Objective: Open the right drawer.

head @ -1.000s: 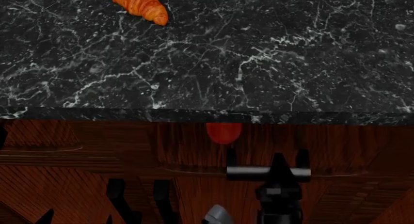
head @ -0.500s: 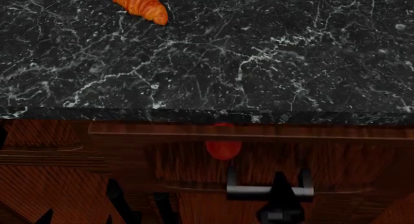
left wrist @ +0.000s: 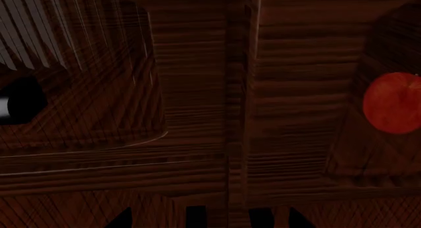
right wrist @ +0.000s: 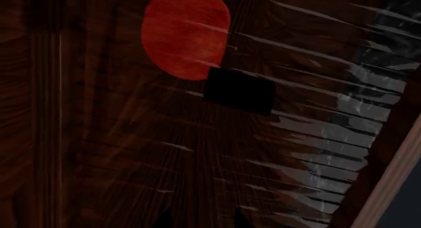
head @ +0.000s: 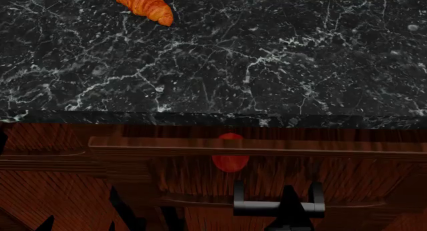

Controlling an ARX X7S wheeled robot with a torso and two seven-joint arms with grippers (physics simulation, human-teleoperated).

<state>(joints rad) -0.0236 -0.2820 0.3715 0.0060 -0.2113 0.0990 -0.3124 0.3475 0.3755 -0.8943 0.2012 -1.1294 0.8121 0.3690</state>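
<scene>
Right claw mostly cut off at handle

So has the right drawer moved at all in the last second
Yes. The right drawer has slid out toward the robot: its top edge now stands clear of the fixed countertop edge, and its handle sits lower in the head view.

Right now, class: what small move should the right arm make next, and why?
Probably keep drawing the handle straight back toward the robot. The right drawer stands only slightly out beneath the counter, and the right gripper sits at its bar.
</scene>
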